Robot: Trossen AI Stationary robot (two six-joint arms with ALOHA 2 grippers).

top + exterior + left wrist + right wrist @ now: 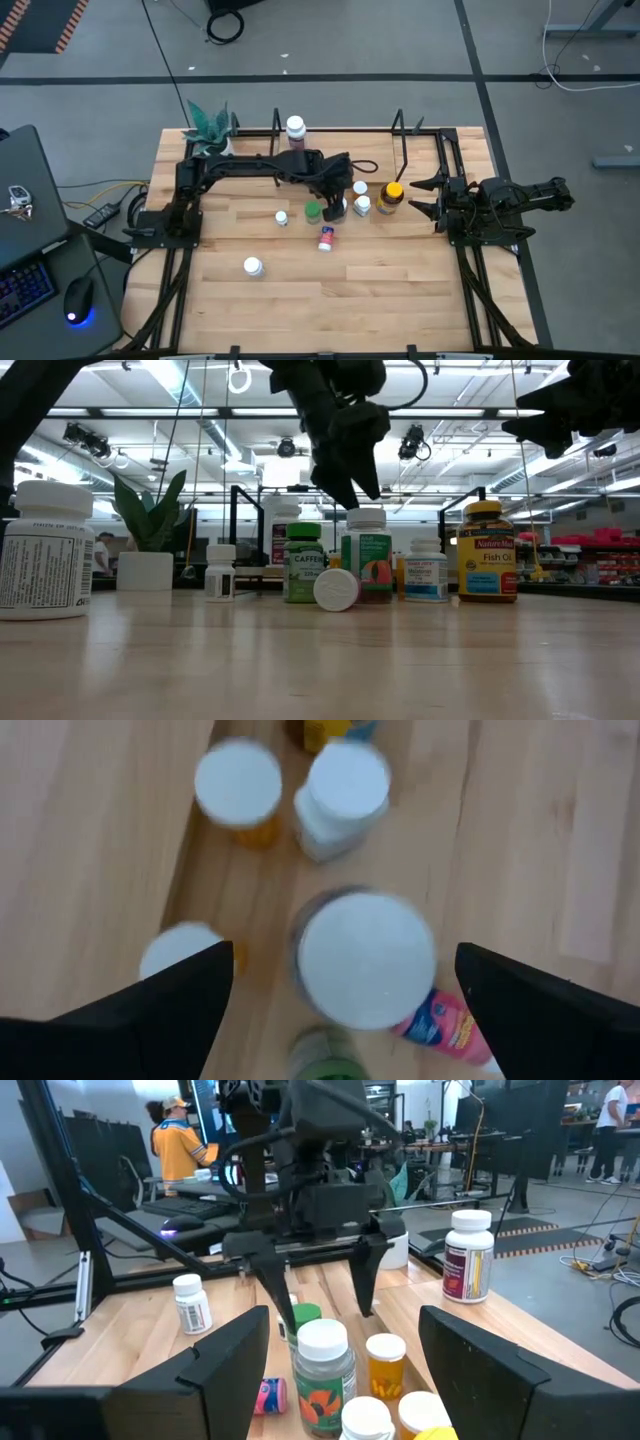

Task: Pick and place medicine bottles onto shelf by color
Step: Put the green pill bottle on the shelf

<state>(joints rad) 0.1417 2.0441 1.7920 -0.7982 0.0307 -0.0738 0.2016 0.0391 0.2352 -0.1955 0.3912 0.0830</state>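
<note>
Pale wooden surface (300, 290), workshop behind. Left pincer (318, 1290) spread wide, empty, hovering above orange-labelled white-capped bottle (323, 1376) in central bottle cluster (350, 205). Right pincer (425, 195) half-parted, empty, beside amber bottle (391, 197). Shelf (340, 135) at far edge.

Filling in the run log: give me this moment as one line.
left gripper: jaws open above white-capped bottle, not holding | right gripper: waiting at table's right, empty | shelf: one bottle at back edge | stage: pre-grasp
</note>
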